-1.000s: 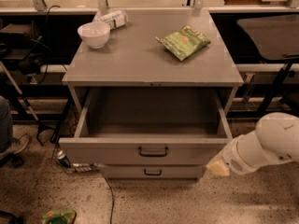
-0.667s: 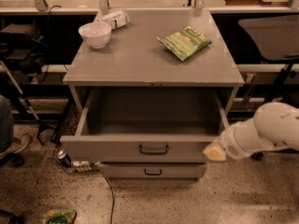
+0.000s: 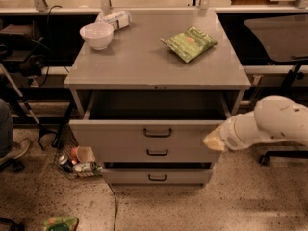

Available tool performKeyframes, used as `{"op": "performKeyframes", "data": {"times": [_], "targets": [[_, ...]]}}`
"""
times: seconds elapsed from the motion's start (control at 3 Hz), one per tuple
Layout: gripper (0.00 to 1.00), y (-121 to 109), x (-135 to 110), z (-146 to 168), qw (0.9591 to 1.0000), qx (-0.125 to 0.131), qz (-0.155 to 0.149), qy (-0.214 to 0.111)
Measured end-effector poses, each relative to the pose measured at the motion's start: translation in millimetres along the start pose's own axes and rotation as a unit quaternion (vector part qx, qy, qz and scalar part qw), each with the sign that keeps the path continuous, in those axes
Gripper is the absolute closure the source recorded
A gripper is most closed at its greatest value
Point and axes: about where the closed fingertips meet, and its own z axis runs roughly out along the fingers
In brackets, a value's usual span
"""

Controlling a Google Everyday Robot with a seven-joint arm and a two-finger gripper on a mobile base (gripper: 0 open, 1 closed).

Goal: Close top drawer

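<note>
The claw (image 3: pixel 213 141), at the tip of a white arm (image 3: pixel 269 124) reaching in from the right, sits against the right end of the top drawer (image 3: pixel 120 133)'s flat grey front; it is shut. That drawer stands partly pulled out toward the near side, its dark loop handle (image 3: pixel 158 133) at centre, above two lower drawers (image 3: pixel 156 176). On the tabletop (image 3: pixel 139 64) rest a white bowl (image 3: pixel 97 35) far left and a green packet (image 3: pixel 189 43) far right.

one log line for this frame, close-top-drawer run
task: close top drawer | top drawer: part open, not yet shut | gripper: at right end of drawer front | cabinet top: bowl, green bag
</note>
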Motion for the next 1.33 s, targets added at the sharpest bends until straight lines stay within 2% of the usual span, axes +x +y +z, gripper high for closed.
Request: {"op": "performKeyframes", "data": {"times": [0.67, 1.0, 1.33], "targets": [[1.00, -57, -62, 64, 0.9974, 0.007, 0.000, -0.072], [1.00, -57, -60, 64, 0.9973, 0.010, 0.003, -0.073], [1.00, -73, -55, 68, 0.9963, 0.036, 0.014, -0.077]]}}
